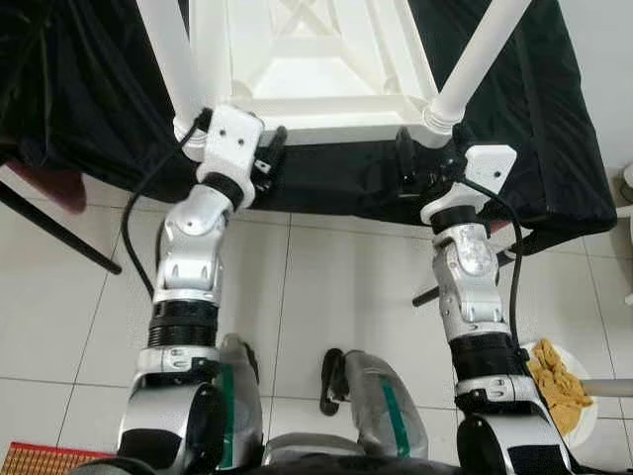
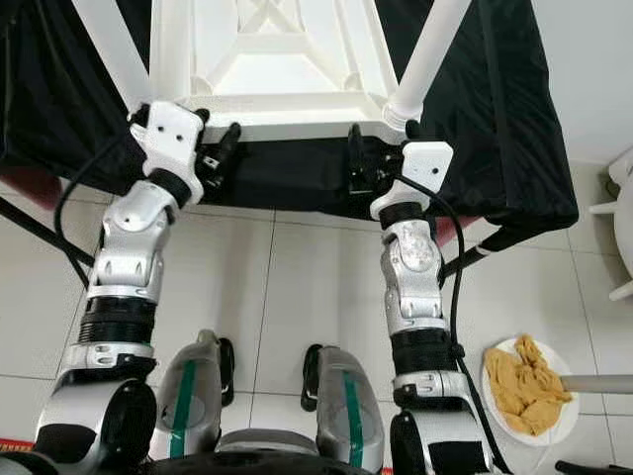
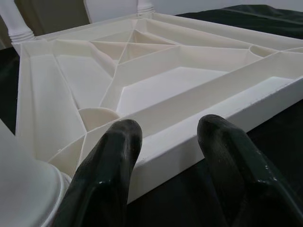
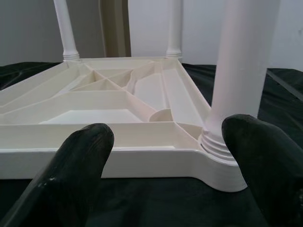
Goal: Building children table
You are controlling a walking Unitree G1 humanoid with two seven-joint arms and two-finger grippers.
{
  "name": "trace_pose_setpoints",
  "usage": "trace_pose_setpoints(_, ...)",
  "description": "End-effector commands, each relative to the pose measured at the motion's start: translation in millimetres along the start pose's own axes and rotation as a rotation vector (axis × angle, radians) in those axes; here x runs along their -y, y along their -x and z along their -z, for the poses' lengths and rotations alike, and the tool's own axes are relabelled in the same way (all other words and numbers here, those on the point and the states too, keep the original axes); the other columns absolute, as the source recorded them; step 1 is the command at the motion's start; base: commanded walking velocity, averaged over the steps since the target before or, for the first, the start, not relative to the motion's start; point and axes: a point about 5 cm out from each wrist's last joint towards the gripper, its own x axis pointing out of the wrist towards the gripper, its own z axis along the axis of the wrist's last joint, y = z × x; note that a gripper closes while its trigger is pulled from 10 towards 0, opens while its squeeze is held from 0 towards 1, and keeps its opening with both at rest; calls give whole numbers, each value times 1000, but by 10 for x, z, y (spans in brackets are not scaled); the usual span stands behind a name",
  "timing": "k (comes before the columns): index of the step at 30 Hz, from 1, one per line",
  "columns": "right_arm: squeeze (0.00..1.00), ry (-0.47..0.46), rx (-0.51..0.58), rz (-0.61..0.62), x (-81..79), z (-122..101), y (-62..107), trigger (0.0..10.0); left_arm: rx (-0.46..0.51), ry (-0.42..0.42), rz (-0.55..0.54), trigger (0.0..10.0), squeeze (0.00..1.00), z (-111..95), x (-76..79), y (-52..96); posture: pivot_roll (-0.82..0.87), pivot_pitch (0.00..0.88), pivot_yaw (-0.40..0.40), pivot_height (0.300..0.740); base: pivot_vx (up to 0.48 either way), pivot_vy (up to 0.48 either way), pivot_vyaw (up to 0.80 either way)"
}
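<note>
A white plastic children's table [image 1: 316,69] lies upside down on a black cloth [image 1: 554,119], its ribbed underside facing up. Round white legs stand in the near corners: one at the left [image 1: 170,59], one at the right [image 1: 477,57]. In the right wrist view two more legs [image 4: 66,33] rise at the far corners. My left gripper [image 1: 269,158] is open just in front of the table's near rim [image 3: 227,118], beside the left leg. My right gripper [image 1: 417,168] is open at the near right corner, its right finger next to the leg base [image 4: 215,142] without touching it.
The cloth-covered stand has dark metal legs [image 1: 59,233] slanting to the tiled floor. A white plate with a yellow rag [image 2: 524,386] sits on the floor at my right. A red mat [image 1: 40,460] lies at the lower left. White furniture [image 2: 618,218] stands at the right edge.
</note>
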Motion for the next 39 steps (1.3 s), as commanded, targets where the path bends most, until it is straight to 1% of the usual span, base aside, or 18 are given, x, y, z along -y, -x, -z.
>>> trace_pose_setpoints(1, 0, 10, 1, -3, -5, 7, 28, 10000, 67, -17, -27, 10000, 0, -141, 14, -80, 19, 55, -49, 740, 0, 0, 0)
trace_pose_setpoints(3, 0, 10, 1, -3, -5, 7, 28, 10000, 67, -17, -27, 10000, 0, -141, 14, -80, 19, 55, -49, 740, 0, 0, 0)
trace_pose_setpoints(5, 0, 6, -1, -1, -27, 18, 31, 10000, 106, -64, 147, 10000, 0, -236, 111, -165, 14, 57, -33, 740, 0, 0, 0)
trace_pose_setpoints(6, 0, 6, -1, -1, -27, 18, 31, 10000, 106, -64, 147, 10000, 0, -236, 111, -165, 14, 57, -33, 740, 0, 0, 0)
trace_pose_setpoints(7, 0, 10, -2, 1, -37, 23, 50, 10000, 105, -67, 260, 10000, 0, -255, 174, -219, -3, 63, -18, 740, 0, 0, 0)
trace_pose_setpoints(8, 0, 10, -2, 1, -37, 23, 50, 10000, 105, -67, 260, 10000, 0, -255, 174, -219, -3, 63, -18, 740, 0, 0, 0)
trace_pose_setpoints(9, 0, 13, 0, 8, -31, 16, 82, 10000, 102, -98, 356, 10000, 0, -272, 226, -278, -22, 67, -2, 740, 0, 0, 0)
trace_pose_setpoints(12, 0, 20, -1, 25, -8, 13, 133, 10000, 101, -116, 427, 10000, 0, -290, 261, -333, -46, 70, 15, 740, 0, 0, 0)
trace_pose_setpoints(14, 0, 36, -8, 65, 47, 8, 260, 10000, 89, -138, 520, 10000, 0, -296, 313, -413, -100, 89, 55, 740, 0, 0, 0)
trace_pose_setpoints(16, 0, 36, -8, 65, 47, 8, 260, 10000, 89, -138, 520, 10000, 0, -296, 313, -413, -100, 89, 55, 740, 0, 0, 0)
trace_pose_setpoints(18, 0, 58, -13, 112, 107, -12, 412, 10000, 61, -162, 595, 10000, 0, -283, 387, -487, -145, 107, 95, 740, 0, 0, 0)
trace_pose_setpoints(22, 0, 65, -14, 130, 128, -22, 459, 10000, 50, -174, 618, 10000, 0, -278, 414, -513, -145, 107, 95, 740, 0, 0, 0)
trace_pose_setpoints(25, 0, 68, -12, 185, 137, -44, 557, 10000, -4, -228, 706, 10000, 0, -228, 483, -555, -184, 125, 139, 740, 0, 0, 0)
trace_pose_setpoints(29, 0, 69, -10, 198, 127, -52, 580, 10000, -22, -249, 740, 10000, 0, -212, 487, -574, -189, 128, 146, 740, 0, 0, 0)
trace_pose_setpoints(32, 0, 67, -12, 209, 118, -49, 601, 10000, -40, -226, 754, 10000, 0, -217, 463, -606, -191, 125, 153, 740, 0, 0, 0)
trace_pose_setpoints(33, 0, 66, -13, 211, 110, -49, 607, 10000, -46, -220, 756, 10000, 337, -221, 450, -619, -193, 126, 156, 740, 0, 0, 0)
trace_pose_setpoints(34, 0, 65, -14, 212, 104, -50, 610, 10000, -50, -217, 757, 10000, 1000, -222, 441, -628, -193, 126, 156, 740, 0, 0, 0)
trace_pose_setpoints(39, 0, 67, -19, 216, 103, -60, 621, 10000, -39, -205, 754, 10000, 1000, -258, 410, -664, -188, 122, 150, 740, 0, 0, 0)
